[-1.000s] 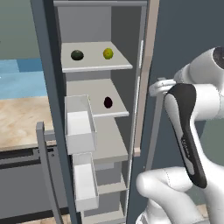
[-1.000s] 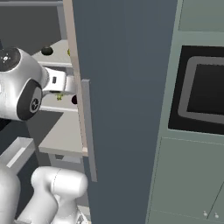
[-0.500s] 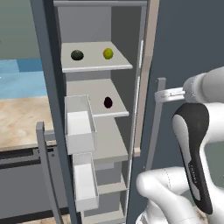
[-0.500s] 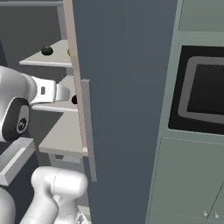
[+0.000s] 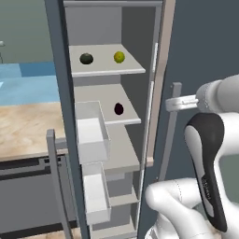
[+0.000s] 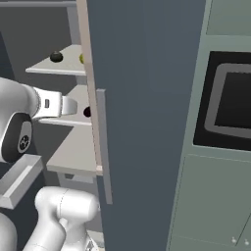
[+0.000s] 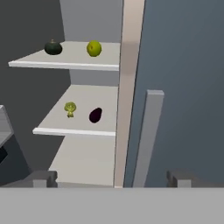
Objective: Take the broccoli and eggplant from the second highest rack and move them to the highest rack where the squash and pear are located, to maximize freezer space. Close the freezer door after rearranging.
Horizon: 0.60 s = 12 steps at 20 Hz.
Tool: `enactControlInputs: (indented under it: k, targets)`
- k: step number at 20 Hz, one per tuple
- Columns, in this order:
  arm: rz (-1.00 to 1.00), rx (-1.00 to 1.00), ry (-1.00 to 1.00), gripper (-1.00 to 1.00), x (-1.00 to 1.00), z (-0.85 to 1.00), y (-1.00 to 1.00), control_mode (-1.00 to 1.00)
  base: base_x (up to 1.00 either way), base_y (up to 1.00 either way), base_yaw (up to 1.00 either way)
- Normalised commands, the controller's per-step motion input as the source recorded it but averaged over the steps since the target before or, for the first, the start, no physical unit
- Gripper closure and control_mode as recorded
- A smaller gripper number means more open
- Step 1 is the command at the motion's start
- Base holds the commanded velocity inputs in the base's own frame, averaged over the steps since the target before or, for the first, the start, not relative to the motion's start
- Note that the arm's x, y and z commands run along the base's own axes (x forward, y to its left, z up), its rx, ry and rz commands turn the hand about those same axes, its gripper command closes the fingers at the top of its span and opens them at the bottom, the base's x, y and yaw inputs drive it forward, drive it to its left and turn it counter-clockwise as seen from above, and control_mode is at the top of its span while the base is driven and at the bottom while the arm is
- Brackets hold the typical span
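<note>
The freezer stands open. On its top rack sit the dark green squash (image 7: 53,47) and the yellow pear (image 7: 93,48). One rack down lie the pale green broccoli (image 7: 70,108) and the dark purple eggplant (image 7: 95,115). The left base view shows the squash (image 5: 86,58), the pear (image 5: 119,57) and the eggplant (image 5: 118,108). My gripper (image 7: 111,178) is open and holds nothing. It hangs in front of the door's tan edge (image 7: 129,87), with the grey door handle (image 7: 148,135) beyond its spread fingertips. The gripper (image 5: 170,103) sits back from that handle, well short of the racks.
Two white drawers (image 5: 91,135) (image 5: 95,196) stick out from the freezer's left side. A wooden counter (image 5: 28,121) lies to the left. The open door (image 6: 147,98) blocks most of the right base view, with a built-in oven panel (image 6: 230,103) beyond it.
The arm's upper links have swung down and to the right. The hand has dropped slightly and drawn back from the door handle. The food has not moved.
</note>
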Motion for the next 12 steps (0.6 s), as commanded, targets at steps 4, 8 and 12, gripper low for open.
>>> enactControlInputs:
  k: [4,8,12]
  targets:
    - [0.0,0.0,0.0,-1.0,0.0,0.0,0.0,1.0,0.0,0.42,0.01]
    - [0.0,0.0,0.0,-1.0,0.0,0.0,0.0,1.0,0.0,0.33,0.03]
    - [0.0,0.0,0.0,-1.0,0.0,0.0,0.0,1.0,0.09,0.24,0.04]
